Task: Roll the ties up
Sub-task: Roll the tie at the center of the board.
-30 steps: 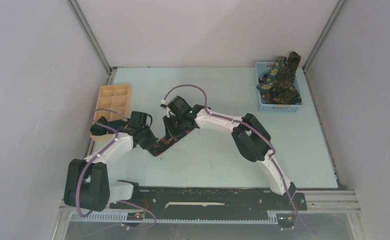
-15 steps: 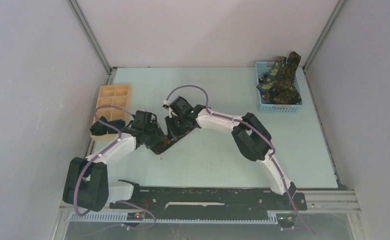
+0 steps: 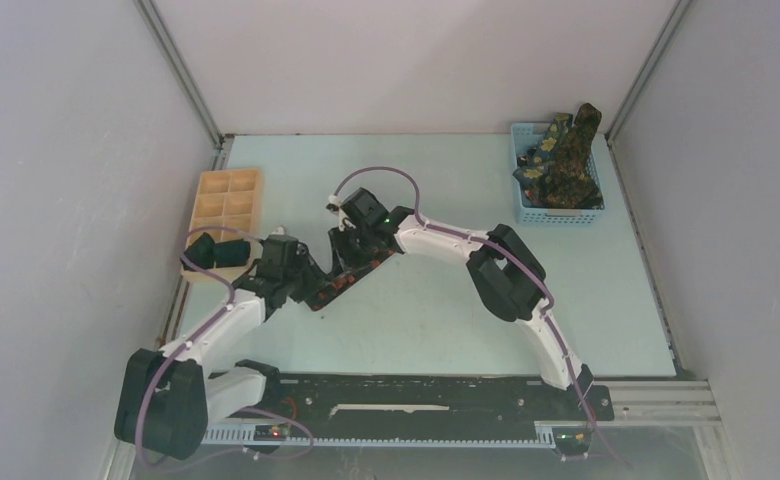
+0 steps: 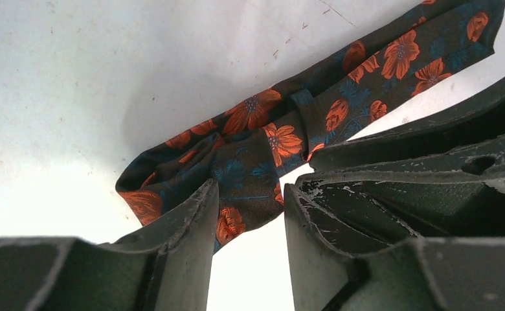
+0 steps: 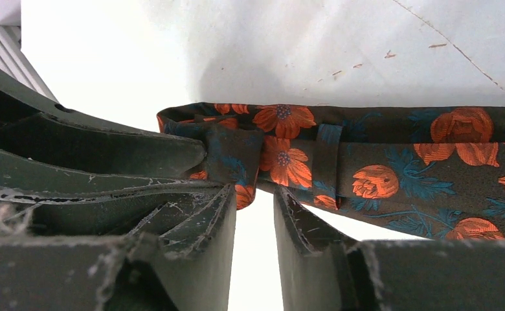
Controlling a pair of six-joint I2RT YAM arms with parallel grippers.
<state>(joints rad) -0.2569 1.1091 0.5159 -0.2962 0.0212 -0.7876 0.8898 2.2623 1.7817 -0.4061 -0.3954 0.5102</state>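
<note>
Bare table (image 3: 446, 170) at 12 o'clock and from 3 to 4: wide lanes. The blue basket (image 3: 556, 214) blocks the 2 o'clock corner, with green ties (image 3: 566, 160) heaped above its rim. The wooden tray (image 3: 228, 190) hugs the left edge at 9 to 10. It's tight just left of centre: left gripper (image 4: 250, 194) and right gripper (image 5: 253, 194) are nose to nose over the dark flowered tie (image 3: 338, 283), both sets of jaws parted. The right arm (image 3: 506, 280) bridges in from 5 o'clock. Walls close off three sides.

The tie (image 3: 334, 287) lay on the bench (image 3: 446, 320), left of centre. Its folded end sat between the left pincer (image 4: 250, 194), on its near left, and the right pincer (image 5: 255, 197), on its far right. The tray (image 3: 228, 190) sat at the left edge, with rolls (image 3: 216, 250) in its near compartments. The basket (image 3: 526, 215) stood far right, with ties (image 3: 561, 165) piled in it.
</note>
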